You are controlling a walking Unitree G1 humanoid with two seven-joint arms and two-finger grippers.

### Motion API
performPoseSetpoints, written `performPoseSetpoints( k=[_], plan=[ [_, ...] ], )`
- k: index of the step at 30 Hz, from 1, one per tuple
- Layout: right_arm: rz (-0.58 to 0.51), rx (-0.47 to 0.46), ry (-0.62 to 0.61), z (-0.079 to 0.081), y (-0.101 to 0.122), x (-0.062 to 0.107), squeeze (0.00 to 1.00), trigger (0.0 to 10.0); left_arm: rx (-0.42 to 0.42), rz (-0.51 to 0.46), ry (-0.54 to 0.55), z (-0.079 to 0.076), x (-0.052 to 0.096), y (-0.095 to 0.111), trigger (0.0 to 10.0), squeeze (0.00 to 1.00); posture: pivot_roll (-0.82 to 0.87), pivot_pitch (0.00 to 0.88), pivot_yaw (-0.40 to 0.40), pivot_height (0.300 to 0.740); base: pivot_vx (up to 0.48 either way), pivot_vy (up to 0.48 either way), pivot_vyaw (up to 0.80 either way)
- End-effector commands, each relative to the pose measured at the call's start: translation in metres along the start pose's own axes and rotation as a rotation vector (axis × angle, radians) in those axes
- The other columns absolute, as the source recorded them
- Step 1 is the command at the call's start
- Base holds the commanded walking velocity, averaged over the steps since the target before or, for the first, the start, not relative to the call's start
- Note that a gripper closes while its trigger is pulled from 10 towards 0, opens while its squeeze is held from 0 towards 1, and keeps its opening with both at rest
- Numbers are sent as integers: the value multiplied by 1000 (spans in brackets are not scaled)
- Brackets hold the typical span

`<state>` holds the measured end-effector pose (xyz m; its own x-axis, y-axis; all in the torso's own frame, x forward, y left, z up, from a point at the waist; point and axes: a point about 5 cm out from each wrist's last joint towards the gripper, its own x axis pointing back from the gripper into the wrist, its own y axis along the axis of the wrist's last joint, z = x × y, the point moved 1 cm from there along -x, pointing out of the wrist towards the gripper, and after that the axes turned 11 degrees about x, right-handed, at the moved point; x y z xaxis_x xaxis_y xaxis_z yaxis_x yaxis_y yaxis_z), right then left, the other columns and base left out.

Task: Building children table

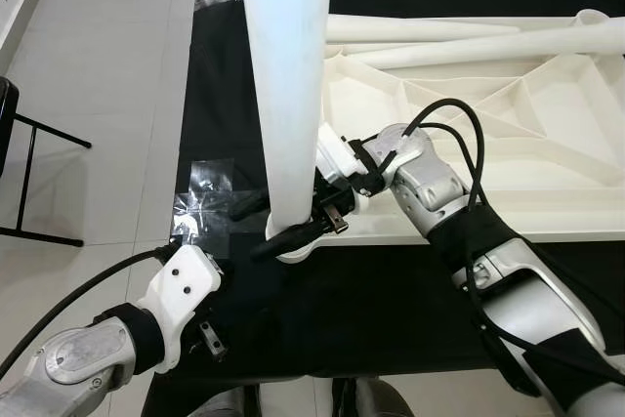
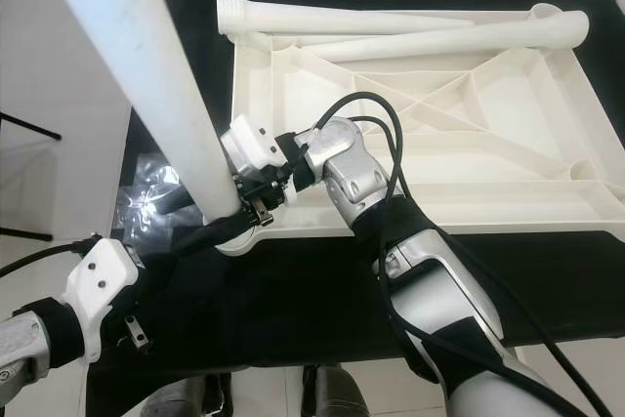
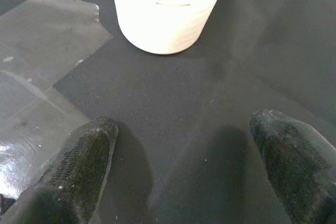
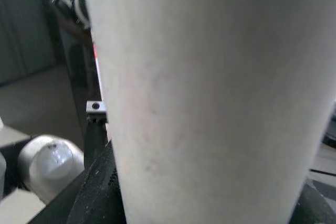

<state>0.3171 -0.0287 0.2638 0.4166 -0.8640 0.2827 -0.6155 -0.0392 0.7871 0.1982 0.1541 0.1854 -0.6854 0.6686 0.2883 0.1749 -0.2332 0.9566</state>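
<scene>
The white table top (image 1: 547,192) lies upside down on a black cloth (image 1: 371,300). At its near-left corner a white table leg (image 1: 288,75) stands upright in the round corner socket (image 1: 293,251). My right gripper (image 1: 293,220) is shut on the lower end of this leg, whose pale surface (image 4: 210,87) sits close between the black fingers. Low on the near left, my left gripper (image 3: 184,129) hovers open over the cloth, a short way from the socket base (image 3: 165,19) and holding nothing. Its white wrist housing (image 1: 184,292) is visible. Two loose legs (image 2: 342,19) (image 2: 459,38) lie across the far side of the table top.
A patch of clear tape (image 1: 205,192) is stuck on the cloth left of the corner. A black chair frame (image 1: 20,144) stands on the white tiled floor (image 1: 107,65) at the far left. Cables (image 1: 459,134) loop over my right forearm.
</scene>
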Motion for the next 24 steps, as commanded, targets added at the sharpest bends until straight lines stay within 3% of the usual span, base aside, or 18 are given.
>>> performPoseSetpoints(
  k=[1,8,12,15,19,21,24],
  plan=[
    [51,-78,85,17,-24,-15,0,10000,8,31,-16,-4,4,-3,10000,0,277,453,-25,740,0,0,0],
    [73,-83,75,15,-32,-14,0,10000,10,35,-17,-4,3,-2,10000,0,263,452,-22,740,0,0,0],
    [101,-140,-21,16,-43,-10,0,10000,9,29,-19,-4,1,0,10000,0,243,448,-36,740,0,0,0],
    [172,-227,-151,20,-55,1,0,10000,11,23,-17,-3,-2,0,10000,0,216,442,-44,740,0,0,0],
    [237,-266,-222,24,-61,11,0,10000,13,17,-18,-3,-4,-1,10000,0,196,435,-50,740,0,0,0],
    [322,-318,-370,23,-66,26,0,10000,12,2,-22,-2,-9,0,10000,0,164,417,-63,740,0,0,0],
    [380,-335,-474,21,-69,36,0,10000,11,-7,-21,-1,-12,1,10000,0,164,417,-63,740,0,0,0]
  ],
)
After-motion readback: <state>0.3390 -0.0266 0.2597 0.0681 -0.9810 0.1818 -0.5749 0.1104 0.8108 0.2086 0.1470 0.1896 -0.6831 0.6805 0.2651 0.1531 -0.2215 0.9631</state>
